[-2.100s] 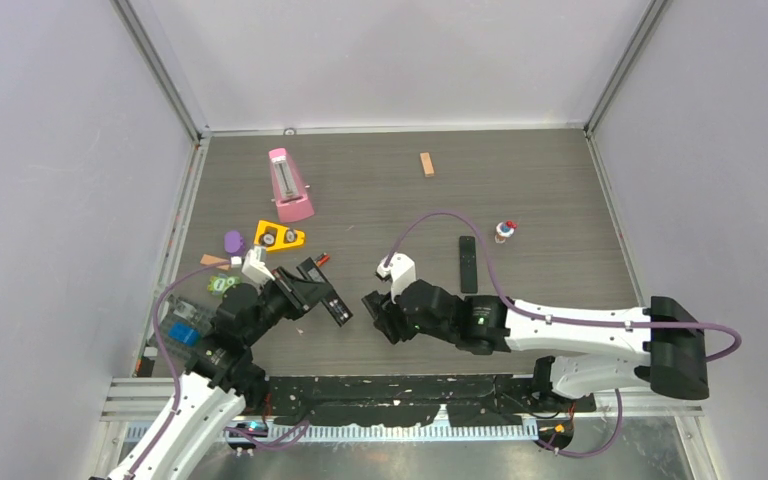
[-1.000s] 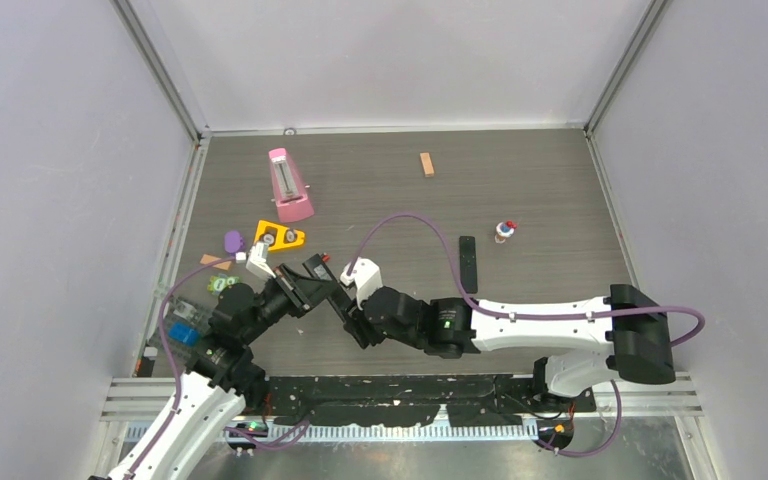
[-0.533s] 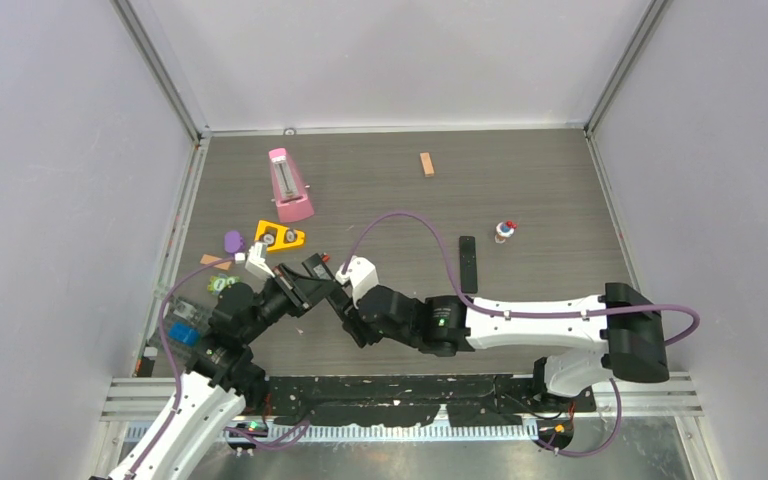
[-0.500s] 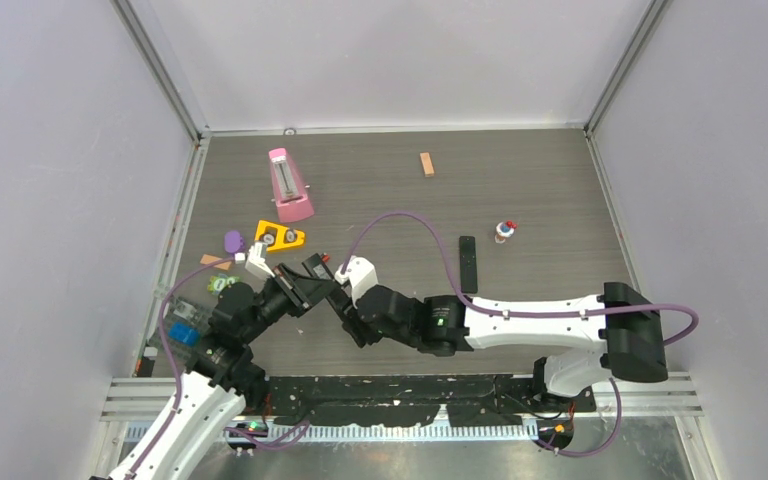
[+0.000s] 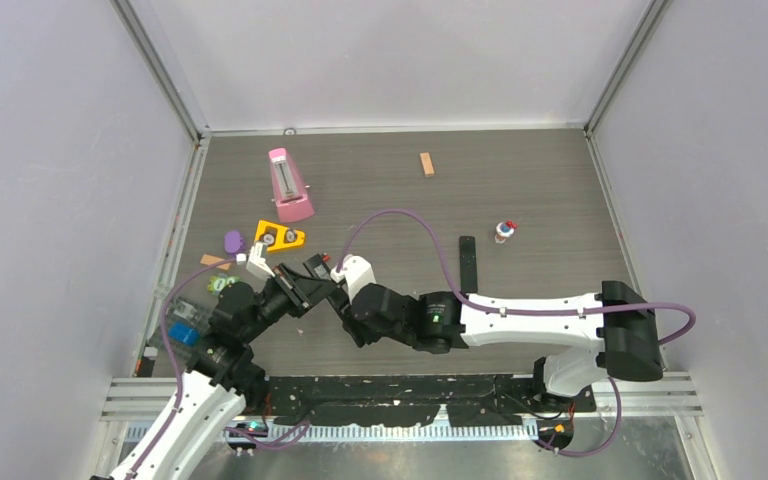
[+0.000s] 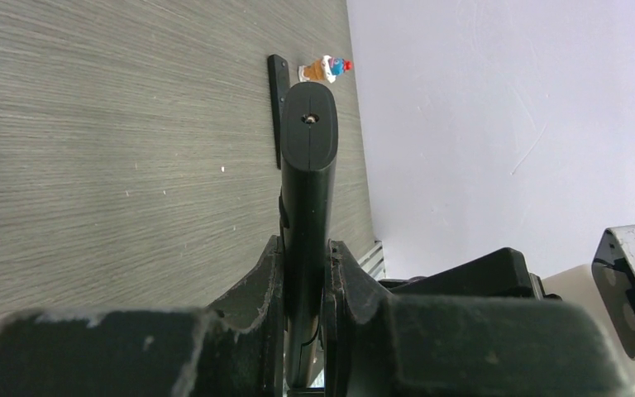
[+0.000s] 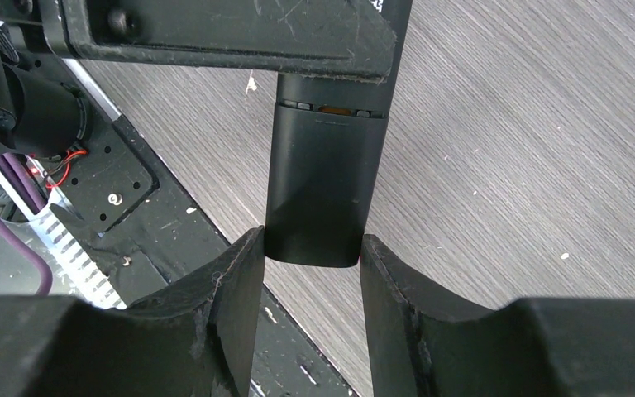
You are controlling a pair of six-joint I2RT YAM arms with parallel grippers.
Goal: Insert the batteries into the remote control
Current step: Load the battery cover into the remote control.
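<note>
Bright, even light, soft shadows; wrist views soften up close (foreground).

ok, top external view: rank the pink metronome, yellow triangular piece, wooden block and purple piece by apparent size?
1. pink metronome
2. yellow triangular piece
3. wooden block and purple piece: look about alike, so not ranked.

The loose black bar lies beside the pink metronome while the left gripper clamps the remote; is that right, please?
Not quite: the top view shows the bar beside the small toy. The left gripper does clamp the remote.
</note>
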